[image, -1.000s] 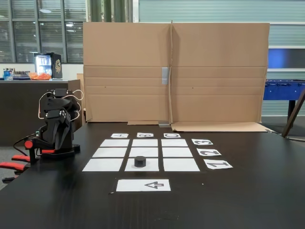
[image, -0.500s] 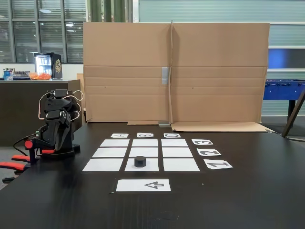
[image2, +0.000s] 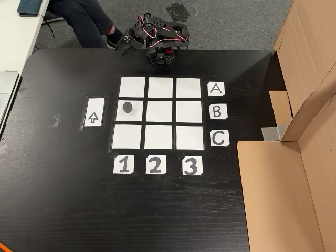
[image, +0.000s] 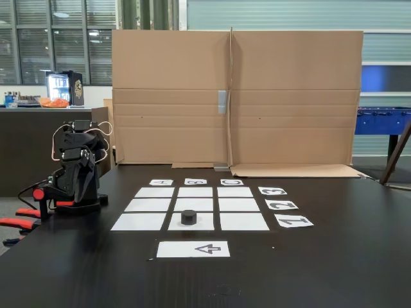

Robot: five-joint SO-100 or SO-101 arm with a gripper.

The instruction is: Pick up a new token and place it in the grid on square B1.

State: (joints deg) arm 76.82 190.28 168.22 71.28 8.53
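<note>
The black token (image: 188,216) (image2: 127,107) stands upright on square B1 (image: 204,222) (image2: 137,116), the middle paper of the grid's (image: 194,192) (image2: 160,112) row nearest the arrow sheet. The arm (image: 76,170) is folded up on its base at the table's edge, well away from the grid. Its gripper (image2: 125,47) hangs off the left of the base in the other view, a full square's width from the nearest paper and holding nothing. It is too small to tell how the jaws stand.
An arrow-printed sheet (image: 193,249) (image2: 94,112) lies just outside the grid. Letter and number labels (image2: 217,111) (image2: 154,165) border two sides. A tall cardboard wall (image: 237,96) (image2: 283,184) stands behind the grid. A person's legs (image2: 84,16) are beyond the arm's table edge.
</note>
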